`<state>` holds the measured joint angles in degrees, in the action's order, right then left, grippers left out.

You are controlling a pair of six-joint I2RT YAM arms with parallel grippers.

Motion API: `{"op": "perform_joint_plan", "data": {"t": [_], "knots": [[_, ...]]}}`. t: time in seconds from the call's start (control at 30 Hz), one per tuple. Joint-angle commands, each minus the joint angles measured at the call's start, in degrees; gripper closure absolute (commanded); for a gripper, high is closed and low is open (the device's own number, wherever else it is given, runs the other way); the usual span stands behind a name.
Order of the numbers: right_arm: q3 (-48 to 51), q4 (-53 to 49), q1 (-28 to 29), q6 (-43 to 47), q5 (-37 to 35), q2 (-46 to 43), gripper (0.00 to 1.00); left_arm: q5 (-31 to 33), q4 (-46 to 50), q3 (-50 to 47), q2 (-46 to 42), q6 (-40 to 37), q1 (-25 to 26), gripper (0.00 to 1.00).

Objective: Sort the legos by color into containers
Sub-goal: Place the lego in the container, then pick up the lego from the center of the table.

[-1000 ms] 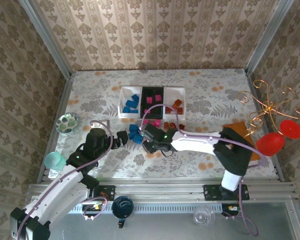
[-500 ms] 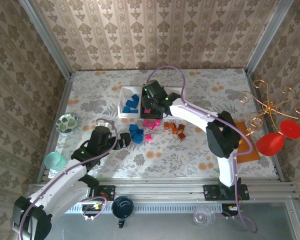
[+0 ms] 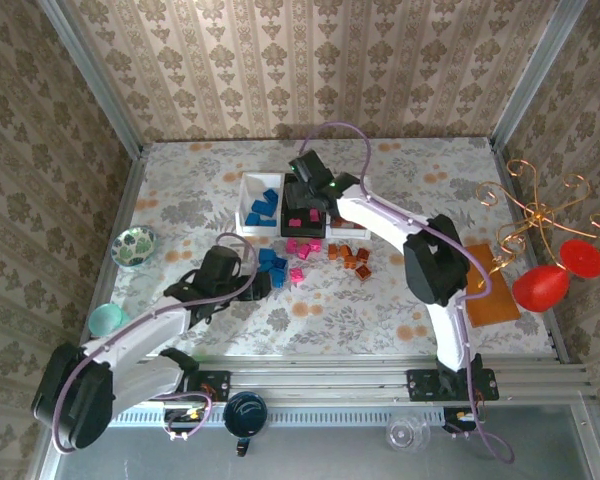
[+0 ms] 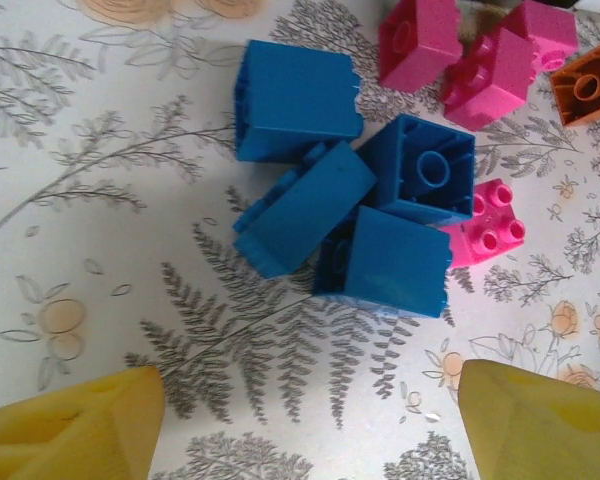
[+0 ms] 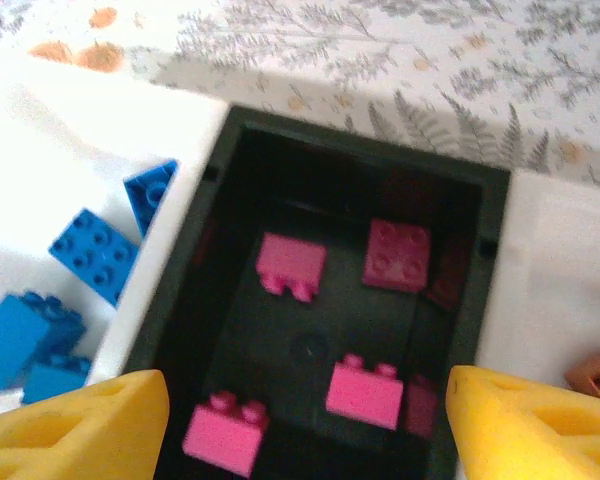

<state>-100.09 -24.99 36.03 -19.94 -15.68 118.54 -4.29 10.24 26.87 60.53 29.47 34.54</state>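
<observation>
Where the left fingers (image 4: pixel 70 430) hover low over the middle of the desk, they stand wide apart and hold nothing, framing a tight knot of four loose blue bricks (image 4: pixel 350 200) with one stray pink brick (image 4: pixel 485 225) touching its right side. The step in hand appears to be picking up a blue brick. It is best done by centring on a brick at the knot's rim, squaring the tips to its flat sides, and descending so that neither tip lands on a neighbour or drags the pink one along. The destination is the left white tray (image 5: pixel 50 170), first in the row toward the desk's far edge, where sorted blue bricks (image 5: pixel 90 255) lie. Beside it, the right fingers (image 5: pixel 540 420) hang spread and empty above the black tray (image 5: pixel 310 330), which holds sorted pink bricks (image 5: pixel 365 390). Loose pink bricks (image 3: pixel 302 247) and loose orange-brown bricks (image 3: pixel 352 257) wait mid-desk, just right of the blue knot, so the arms should approach in turn. The right white tray (image 5: pixel 565 280) closes the row.
</observation>
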Motion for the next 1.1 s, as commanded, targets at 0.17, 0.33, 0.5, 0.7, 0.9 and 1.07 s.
{"op": "perform_joint_plan", "data": {"t": [0.17, 0.33, 0.5, 0.7, 0.9, 1.07], "knots": [[13.0, 5.3, 0.1, -3.1, 2.4, -11.4, 0.25, 7.7, -2.7, 7.8, 8.9, -5.9, 7.0, 0.21], [18.8, 7.5, 0.1, -4.4, 3.1, -15.4, 0.25, 11.5, -2.9, 13.2, 15.2, -9.5, 7.5, 0.30], [24.7, 9.5, 0.0, -5.2, 2.6, -20.3, 0.25, 13.4, -2.8, 18.1, 22.2, -11.2, 8.2, 0.36], [30.4, 11.2, -0.7, -6.0, 2.5, -26.0, 0.25, 16.3, -1.3, 21.4, 28.1, -11.6, 9.3, 0.44], [33.3, 12.2, -1.6, -6.6, 2.9, -28.7, 0.24, 18.1, -2.0, 20.9, 31.0, -10.8, 9.8, 0.47], [34.3, 12.3, -2.0, -6.9, 2.6, -30.1, 0.24, 18.1, -4.1, 20.1, 32.3, -10.4, 10.9, 0.66]]}}
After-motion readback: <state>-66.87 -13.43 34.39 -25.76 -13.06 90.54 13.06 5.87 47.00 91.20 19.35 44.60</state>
